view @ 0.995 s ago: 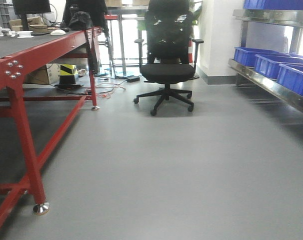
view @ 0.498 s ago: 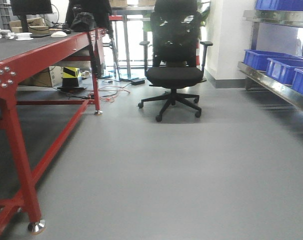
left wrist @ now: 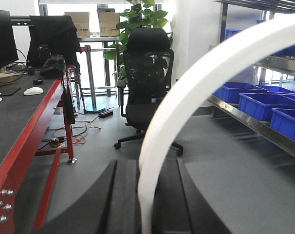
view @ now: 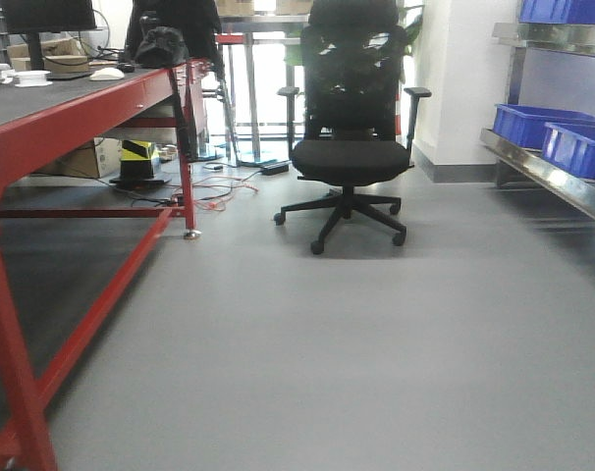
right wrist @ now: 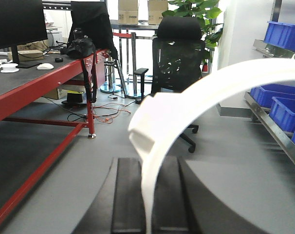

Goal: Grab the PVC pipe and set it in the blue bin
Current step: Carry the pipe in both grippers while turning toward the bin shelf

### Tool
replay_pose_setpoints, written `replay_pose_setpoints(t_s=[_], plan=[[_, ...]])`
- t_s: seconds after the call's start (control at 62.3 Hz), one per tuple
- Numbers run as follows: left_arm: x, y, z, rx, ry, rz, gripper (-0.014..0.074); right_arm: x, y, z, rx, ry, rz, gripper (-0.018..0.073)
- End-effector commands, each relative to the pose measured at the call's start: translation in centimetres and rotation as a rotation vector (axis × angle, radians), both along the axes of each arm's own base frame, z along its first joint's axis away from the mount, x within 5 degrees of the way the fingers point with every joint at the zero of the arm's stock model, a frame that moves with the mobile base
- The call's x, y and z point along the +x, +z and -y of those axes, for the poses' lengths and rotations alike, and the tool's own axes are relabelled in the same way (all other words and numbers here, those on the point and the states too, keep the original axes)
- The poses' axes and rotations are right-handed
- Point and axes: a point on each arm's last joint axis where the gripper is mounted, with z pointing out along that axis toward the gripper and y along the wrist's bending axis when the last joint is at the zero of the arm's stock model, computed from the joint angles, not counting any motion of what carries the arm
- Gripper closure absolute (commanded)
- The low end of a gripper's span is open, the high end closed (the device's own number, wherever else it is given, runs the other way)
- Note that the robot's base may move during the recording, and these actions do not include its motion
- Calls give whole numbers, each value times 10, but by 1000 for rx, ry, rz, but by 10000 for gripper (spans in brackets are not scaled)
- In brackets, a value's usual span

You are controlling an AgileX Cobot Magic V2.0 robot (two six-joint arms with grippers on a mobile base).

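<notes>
Plainly, the left gripper (left wrist: 146,170) is not holding the PVC pipe (left wrist: 157,141). Its two dark fingers (left wrist: 125,195) show on either side of a slim white piece, which rises from between them and sweeps in a long arc up and to the right. In the right wrist view, the right gripper (right wrist: 148,168) is likewise empty, with a white arc (right wrist: 196,97) that stands up between its fingers (right wrist: 128,195) and has a squared, stepped shoulder just above them. I cannot tell whether both arcs are one and the same piece. The blue bins (view: 533,123) sit in a row on the metal shelf (view: 553,177) at the right. A red-framed table (view: 81,108) runs along the left, and a black office chair (view: 347,147) stands ahead between table and shelf.
</notes>
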Motion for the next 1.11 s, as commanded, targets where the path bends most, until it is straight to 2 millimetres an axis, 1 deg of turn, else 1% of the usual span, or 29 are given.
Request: replay_pose_setpoints(t_s=[0.0, 1.092], plan=[[-1, 3, 0, -6, 1, 34, 707, -1, 3, 1, -14, -10, 31, 720], [-1, 3, 0, -6, 1, 34, 707, -1, 3, 1, -14, -10, 31, 720]])
